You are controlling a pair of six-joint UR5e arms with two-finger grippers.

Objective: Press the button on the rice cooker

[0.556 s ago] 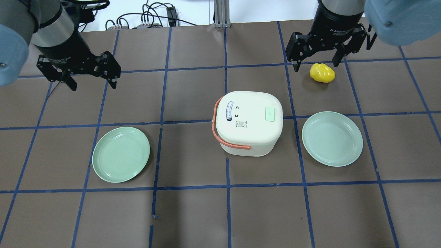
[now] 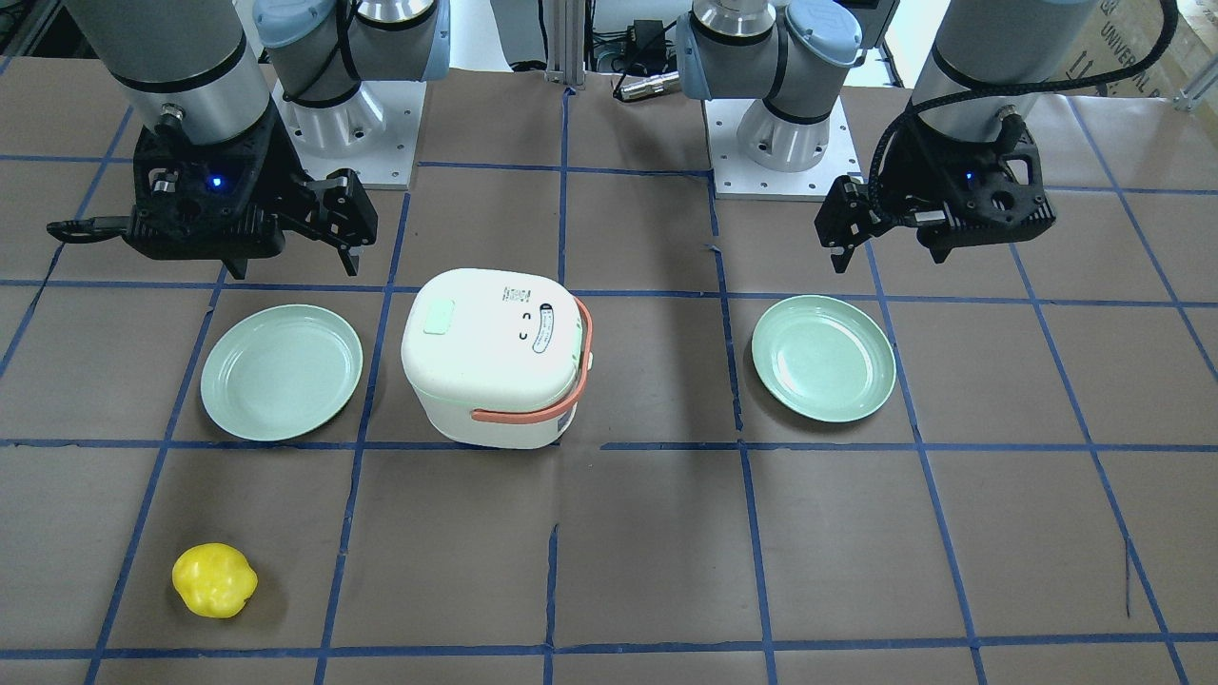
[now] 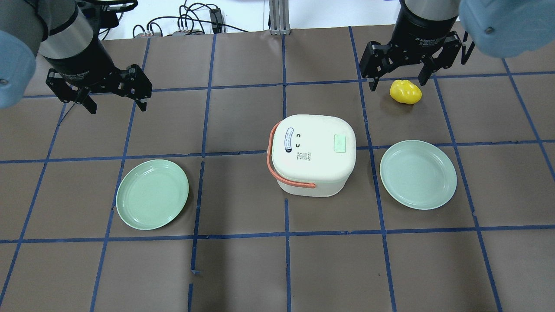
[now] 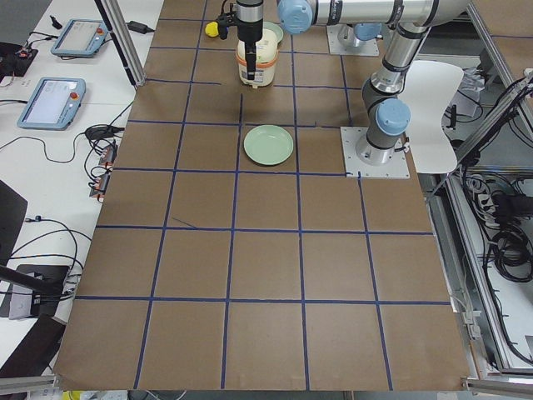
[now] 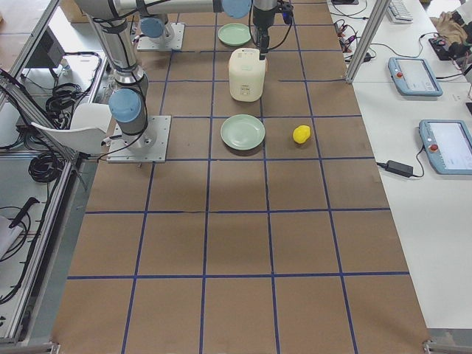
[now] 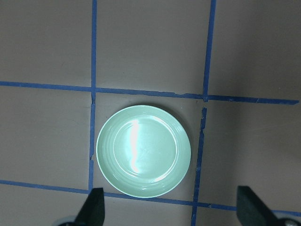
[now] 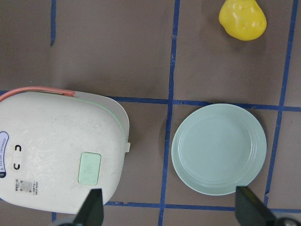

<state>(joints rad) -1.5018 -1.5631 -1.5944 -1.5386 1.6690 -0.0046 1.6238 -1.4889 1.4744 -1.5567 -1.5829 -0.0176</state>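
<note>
Rice cooker (image 3: 311, 155): white, lid shut, orange handle; stands about midway between the table's (image 3: 243, 277) long edges, with one green plate (image 3: 152, 194) toward the robot's left end and another plate (image 3: 418, 174) just beside it toward the right end.
Green button (image 3: 340, 142): on the lid, untouched.
Yellow toy fruit (image 3: 405, 92): nearer the operators' edge, beyond the right-hand plate.
Left end effector (image 3: 118, 107): fingers spread, holding nothing, raised off the table.
Right end effector (image 3: 398, 83): fingers spread, holding nothing, raised off the table.
</note>
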